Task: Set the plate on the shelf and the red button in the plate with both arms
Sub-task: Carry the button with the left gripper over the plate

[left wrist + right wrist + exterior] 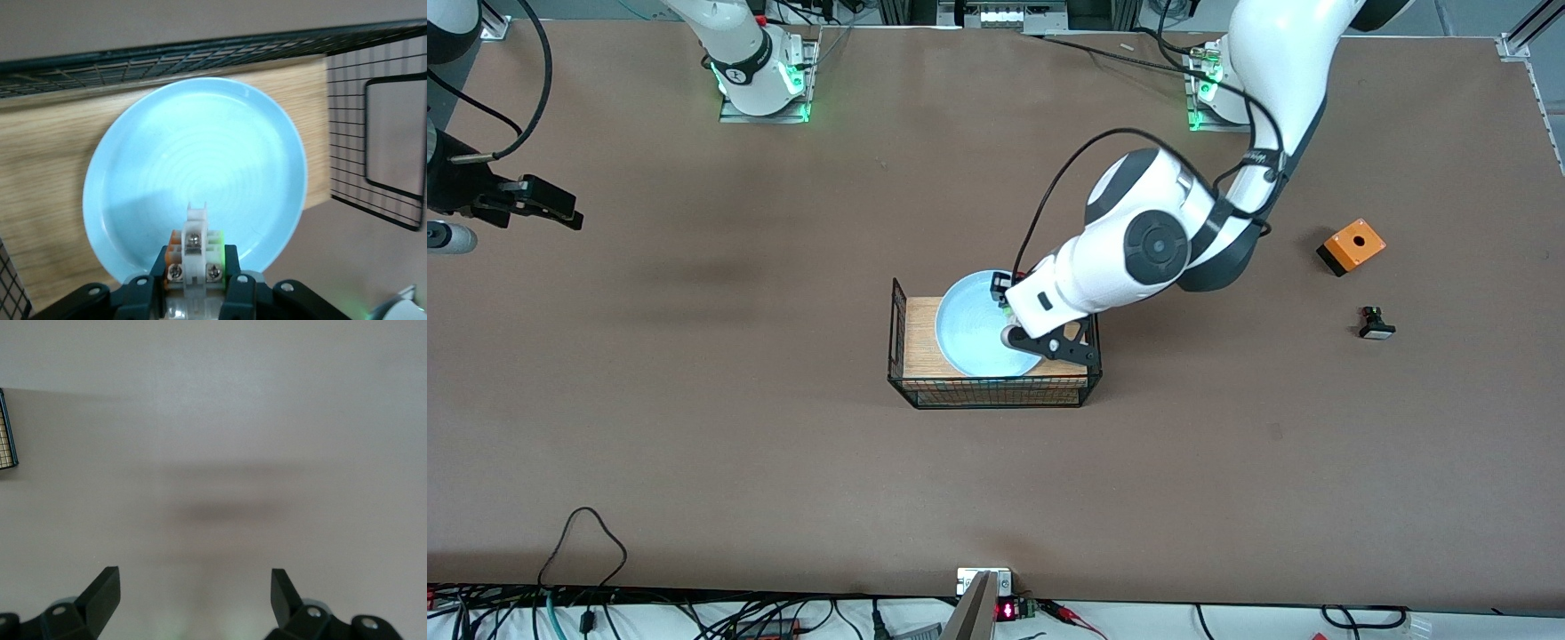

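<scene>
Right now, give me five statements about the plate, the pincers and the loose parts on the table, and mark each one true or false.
1. The plate lies on the wooden board inside the wire basket. True.
2. The left pincer is open and carries nothing. False: it is shut on a small white part, held over the plate.
3. The right pincer is open over bare table. True.
4. The orange box sits in the basket beside the plate. False: it is on the table toward the left arm's end.
5. The black button lies nearer the front camera than the orange box. True.
</scene>
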You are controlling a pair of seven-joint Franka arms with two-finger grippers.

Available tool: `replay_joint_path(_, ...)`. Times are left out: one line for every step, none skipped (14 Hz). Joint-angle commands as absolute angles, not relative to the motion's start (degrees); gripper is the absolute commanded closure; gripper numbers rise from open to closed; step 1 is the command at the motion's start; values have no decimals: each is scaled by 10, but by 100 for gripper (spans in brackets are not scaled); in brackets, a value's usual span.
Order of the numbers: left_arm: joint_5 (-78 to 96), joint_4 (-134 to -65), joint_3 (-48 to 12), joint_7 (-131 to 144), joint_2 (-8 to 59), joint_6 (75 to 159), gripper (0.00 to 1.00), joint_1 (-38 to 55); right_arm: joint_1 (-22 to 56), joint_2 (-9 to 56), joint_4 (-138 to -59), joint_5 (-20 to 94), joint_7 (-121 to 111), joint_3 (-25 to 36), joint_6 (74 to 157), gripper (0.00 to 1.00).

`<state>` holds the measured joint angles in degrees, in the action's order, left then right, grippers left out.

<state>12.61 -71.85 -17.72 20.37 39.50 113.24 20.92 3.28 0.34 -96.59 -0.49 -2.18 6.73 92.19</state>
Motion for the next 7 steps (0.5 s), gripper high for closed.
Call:
replay_joint_path(78, -698, -170, 203, 415, 1151, 84, 236, 33, -2, -961, -8, -25, 67, 913, 0)
replay_joint_path(65, -699, -171, 204, 419, 1159, 83, 241, 33, -2, -961, -8, -25, 67, 914, 0)
replay_joint_path(64, -698, -171, 206, 424, 1160, 78, 243, 33, -2, -961, -8, -25, 67, 913, 0)
replay_joint_path(63, -698, -171, 205, 425, 1160, 46, 243, 33, -2, -961, -8, -25, 67, 913, 0)
replay_joint_path(62, -698, -171, 202, 423, 1160, 0, 241, 32, -1, -961, -8, -25, 68, 915, 0)
replay_joint_path(63, -698, -171, 203, 421, 1160, 0, 241, 31, 0, -961, -8, -25, 69, 918, 0)
replay_joint_path(63, -696, -171, 205, 418, 1158, 0, 240, 31, 1, -961, -7, -25, 68, 919, 0)
